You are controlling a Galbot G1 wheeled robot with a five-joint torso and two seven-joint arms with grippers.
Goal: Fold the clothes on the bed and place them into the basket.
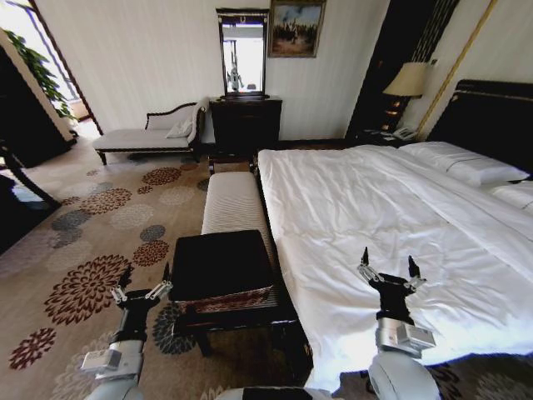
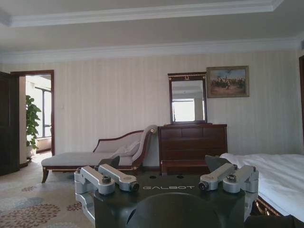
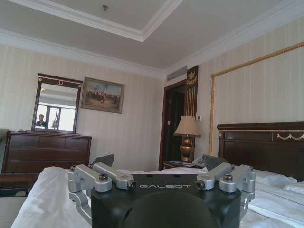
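The bed (image 1: 375, 200) with its white duvet takes up the right half of the head view and also shows in the wrist views (image 2: 280, 175) (image 3: 47, 199). The clothes are out of view; nothing dark lies on the duvet. The basket (image 1: 226, 298), brown wicker with a flat black top, stands on a dark low stand beside the bed. My left gripper (image 1: 143, 279) (image 2: 164, 164) is open, raised over the carpet left of the basket. My right gripper (image 1: 389, 265) (image 3: 159, 161) is open too, held above the near part of the duvet, with nothing between its fingers.
A pale striped bench (image 1: 233, 200) runs along the bed beyond the basket. A chaise longue (image 1: 150, 133) and a dark dresser with mirror (image 1: 244, 117) stand at the far wall. A lamp (image 1: 406, 82) sits by the black headboard (image 1: 491, 117). Patterned carpet (image 1: 92, 225) lies open to the left.
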